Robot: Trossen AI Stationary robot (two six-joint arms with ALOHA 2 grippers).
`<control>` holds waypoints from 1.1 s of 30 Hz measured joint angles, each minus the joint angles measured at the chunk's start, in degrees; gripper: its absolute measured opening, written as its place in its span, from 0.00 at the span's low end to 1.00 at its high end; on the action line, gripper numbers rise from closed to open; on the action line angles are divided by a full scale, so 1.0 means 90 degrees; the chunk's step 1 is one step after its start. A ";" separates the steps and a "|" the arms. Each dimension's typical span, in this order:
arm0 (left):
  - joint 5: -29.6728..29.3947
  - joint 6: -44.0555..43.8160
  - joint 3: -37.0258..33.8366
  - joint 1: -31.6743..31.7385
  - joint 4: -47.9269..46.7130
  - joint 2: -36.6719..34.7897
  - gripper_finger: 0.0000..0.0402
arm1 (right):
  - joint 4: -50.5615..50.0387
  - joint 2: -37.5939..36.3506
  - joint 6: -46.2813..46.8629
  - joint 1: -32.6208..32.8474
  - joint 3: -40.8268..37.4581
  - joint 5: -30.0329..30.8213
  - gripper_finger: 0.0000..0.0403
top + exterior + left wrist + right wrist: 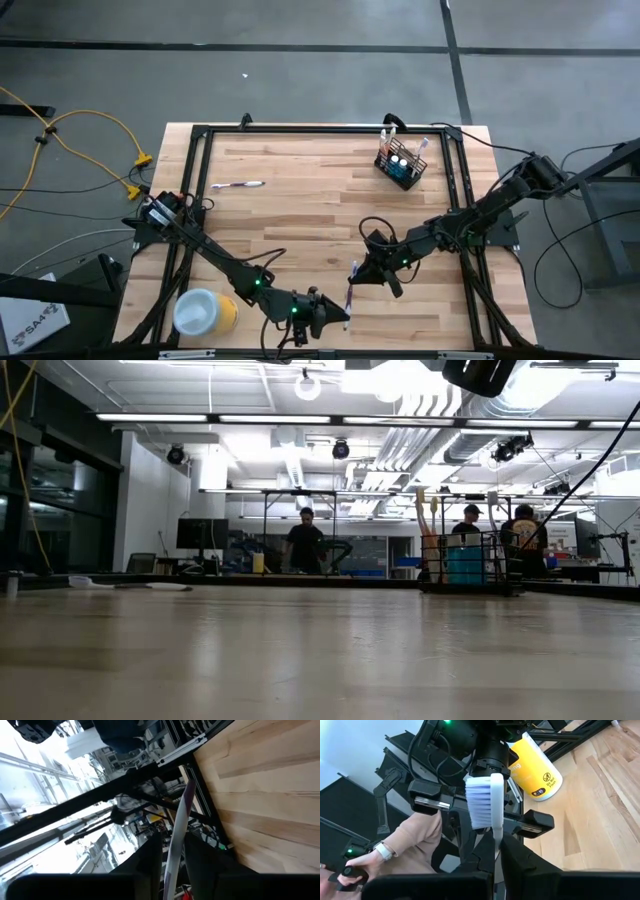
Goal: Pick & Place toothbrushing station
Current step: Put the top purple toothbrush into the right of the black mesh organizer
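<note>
We see 2 grippers meeting at 1 toothbrush: right gripper clamps it, left gripper slightly parted around it.

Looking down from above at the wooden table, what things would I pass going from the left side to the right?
Yellow cylinder with white top → lone toothbrush lying flat → left pincer → toothbrush passed between the pincers → right pincer → black wire-mesh holder with toothbrushes and blue tubes.
</note>
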 joint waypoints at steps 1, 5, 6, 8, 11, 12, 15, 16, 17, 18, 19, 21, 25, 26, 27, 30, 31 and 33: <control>-0.0018 -0.0010 0.0000 -0.0002 0.0000 0.0000 0.18 | -0.0001 0.0000 0.0000 0.0000 0.0000 0.0000 0.01; -0.0063 -0.0031 0.0000 0.0000 0.0000 0.0000 0.18 | 0.0001 0.0000 0.0000 0.0000 0.0000 0.0002 0.01; -0.0061 -0.0032 0.0000 0.0000 0.0001 0.0000 0.18 | 0.0001 0.0000 0.0000 0.0000 0.0000 0.0002 0.01; -0.0063 -0.0063 0.0000 0.0000 0.0000 0.0000 0.18 | 0.0001 0.0000 0.0000 0.0000 0.0000 0.0005 0.01; -0.0063 -0.0177 0.0000 0.0000 0.0000 0.0000 0.18 | 0.0004 0.0000 0.0000 0.0000 0.0000 0.0007 0.01; -0.0063 -0.0202 0.0000 -0.0001 0.0000 0.0000 0.18 | 0.0004 0.0000 0.0000 0.0000 0.0000 0.0007 0.01; -0.0065 -0.0224 0.0000 -0.0018 0.0000 0.0000 0.18 | 0.0004 0.0000 0.0000 0.0000 0.0000 0.0001 0.01; -0.0065 -0.0219 0.0000 -0.0027 -0.0002 0.0000 0.18 | 0.0004 0.0000 0.0000 0.0000 0.0000 -0.0007 0.01; -0.0068 -0.0199 0.0000 -0.0043 -0.0002 0.0000 0.18 | 0.0004 0.0000 0.0002 0.0000 0.0000 -0.0012 0.01; -0.0068 -0.0190 0.0000 -0.0057 -0.0002 0.0000 0.18 | 0.0004 0.0000 0.0007 0.0000 0.0000 -0.0042 0.01; -0.0068 -0.0190 0.0000 -0.0075 -0.0002 0.0000 0.18 | 0.0006 0.0000 0.0037 0.0000 0.0000 -0.0059 0.01; -0.0065 -0.0195 0.0000 -0.0108 -0.0002 0.0000 0.18 | 0.0005 0.0000 0.0103 0.0000 0.0000 -0.0147 0.01; -0.0060 -0.0195 0.0000 -0.0151 0.0000 0.0000 0.18 | 0.0001 0.0000 0.0201 0.0077 0.0000 -0.0168 0.01; -0.0060 -0.0195 0.0000 -0.0151 0.0000 0.0000 0.18 | 0.0001 0.0000 0.0286 0.0107 0.0000 -0.0168 0.01; -0.0060 -0.0195 0.0000 -0.0151 -0.0001 0.0000 0.18 | 0.0001 0.0000 0.0316 0.0151 0.0000 -0.0169 0.01; -0.0060 -0.0195 0.0000 -0.0148 -0.0002 0.0000 0.18 | -0.0010 0.0000 0.0478 0.0313 0.0000 -0.0045 0.01; -0.0060 -0.0198 0.0000 -0.0148 -0.0003 0.0000 0.18 | -0.0043 0.0000 0.0513 0.0375 0.0000 0.0025 0.01; -0.0061 -0.0297 0.0000 -0.0146 -0.0004 0.0000 0.18 | -0.0212 0.0000 0.0588 0.0485 0.0000 0.0249 0.01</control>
